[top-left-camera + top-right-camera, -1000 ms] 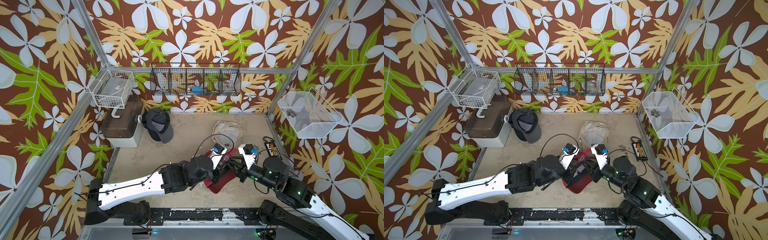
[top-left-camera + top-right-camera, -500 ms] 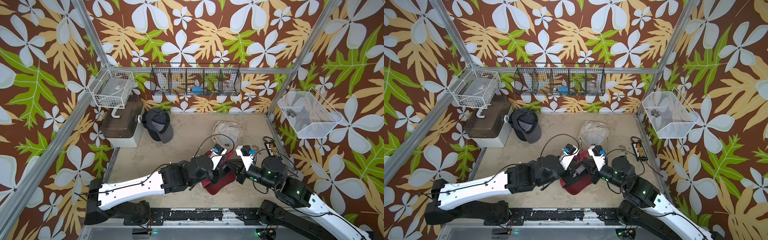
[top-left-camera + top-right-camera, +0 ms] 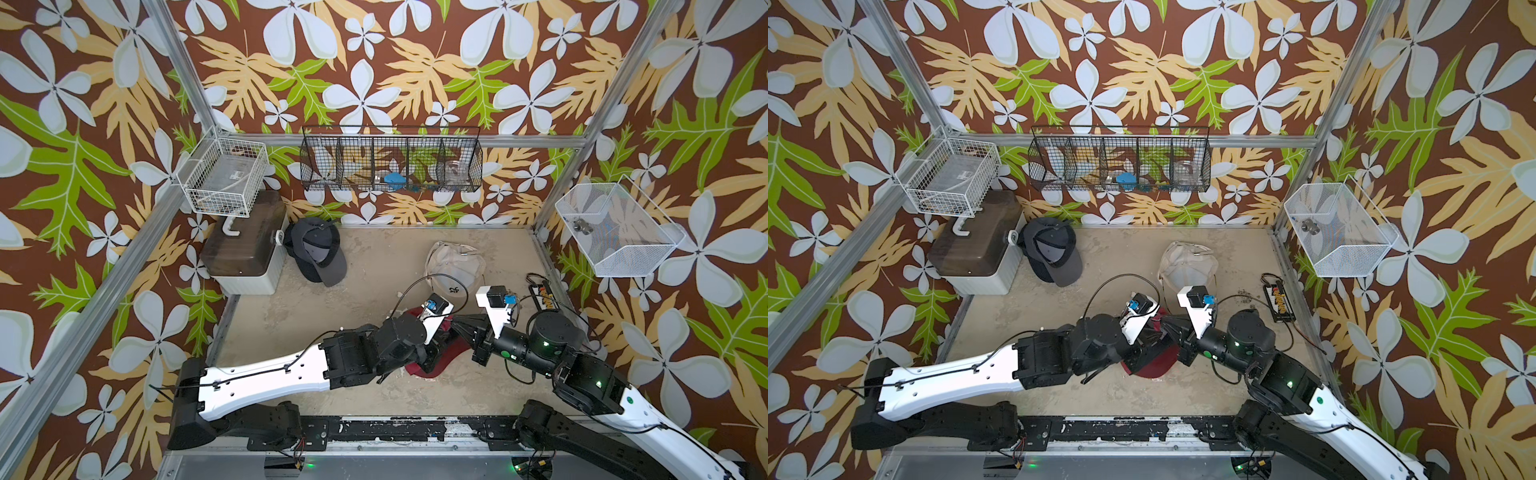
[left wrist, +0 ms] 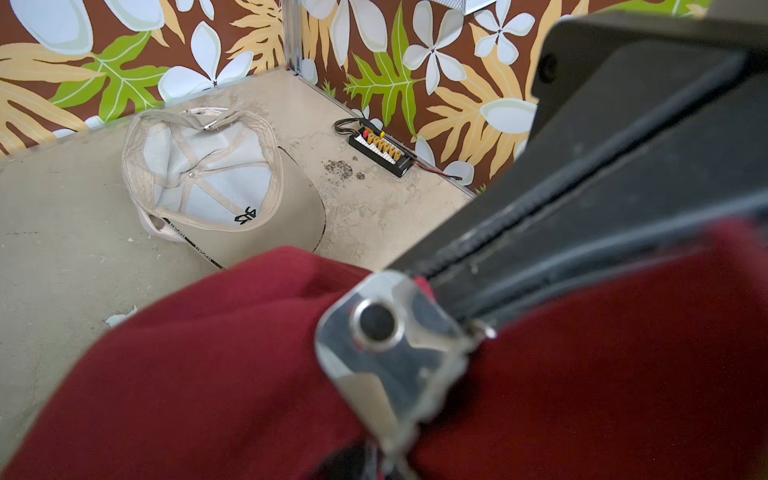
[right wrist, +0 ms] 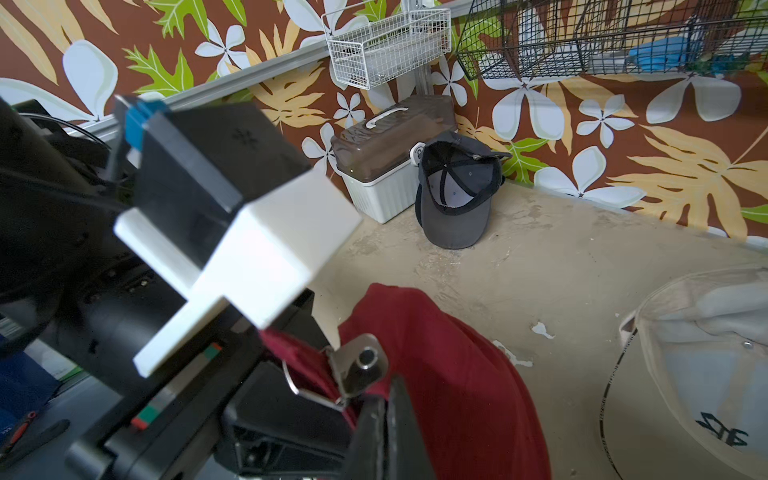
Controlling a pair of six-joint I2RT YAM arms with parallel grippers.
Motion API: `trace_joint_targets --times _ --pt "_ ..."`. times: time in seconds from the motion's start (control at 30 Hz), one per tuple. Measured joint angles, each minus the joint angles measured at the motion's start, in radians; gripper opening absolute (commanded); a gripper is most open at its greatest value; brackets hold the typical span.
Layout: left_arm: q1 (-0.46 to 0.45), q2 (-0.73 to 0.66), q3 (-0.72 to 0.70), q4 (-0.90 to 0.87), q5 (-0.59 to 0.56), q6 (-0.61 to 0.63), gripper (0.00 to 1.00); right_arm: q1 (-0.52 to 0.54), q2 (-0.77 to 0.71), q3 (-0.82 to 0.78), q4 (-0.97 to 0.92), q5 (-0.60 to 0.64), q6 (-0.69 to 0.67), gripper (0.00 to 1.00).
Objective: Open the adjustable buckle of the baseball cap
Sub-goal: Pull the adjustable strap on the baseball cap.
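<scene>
**A:** Where is the red cap [image 3: 1156, 361] sitting?

**B:** Near-centre of the desk [image 3: 374, 266], squeezed between the two arms. Its brim pokes toward the near edge, and its strap end is lifted up where the claws meet. The beige cap [image 3: 455, 266] lies just beyond it on the far side.

**A:** And the buckle [image 4: 386, 336]?

**B:** It is at that raised strap end, silver with a round stud on its face. The left claw [image 5: 291, 349] comes in from the left and is clenched on the red fabric beside the buckle, so that arm is the anchor.

**A:** And the right one?

**B:** The right claw [image 4: 419, 276] reaches in from the right, jaws pressed together, tips touching the buckle's corner. A sliver of red shows at the tips, but I cannot tell whether it pinches the metal flap, the strap or nothing.

**A:** So what does the next move turn on?

**B:** The buckle lies straight ahead of the right claw's tips, toward the left, and the strap seems to run left-to-right between the two claws. I'd judge the flap has to swing away from the left claw's hold — the right arm is the one placed to do that.

**A:** What's the risk?

**B:** The tips could slide off the smooth metal — or drag the whole cap along rather than the flap.
</scene>
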Motion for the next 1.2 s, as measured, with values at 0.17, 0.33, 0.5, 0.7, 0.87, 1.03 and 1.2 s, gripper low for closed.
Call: trace_joint_targets --times 0.17,0.33,0.5,0.7,0.87,1.03,1.2 --pt "0.000 -0.021 -0.022 0.005 0.000 -0.010 0.05 0.000 0.024 0.021 0.003 0.002 0.019 0.00" --pt "0.000 -0.045 -0.048 0.006 -0.001 -0.021 0.05 0.000 0.035 0.041 0.014 0.042 0.031 0.00" --pt "0.000 -0.074 -0.081 0.003 -0.010 -0.025 0.05 0.000 0.064 0.064 0.016 0.098 0.035 0.00" --pt "0.000 -0.129 -0.103 -0.013 -0.048 -0.025 0.05 0.000 0.103 0.084 0.002 0.200 0.045 0.00" --pt "0.039 -0.191 -0.117 -0.025 -0.076 -0.023 0.04 -0.001 0.147 0.085 -0.019 0.259 0.050 0.00" --pt "0.182 -0.244 -0.153 -0.025 -0.068 -0.023 0.04 -0.002 0.154 0.041 -0.022 0.266 0.057 0.00" --pt "0.338 -0.224 -0.148 -0.014 -0.024 -0.009 0.04 -0.002 0.163 -0.007 -0.022 0.277 0.057 0.00"
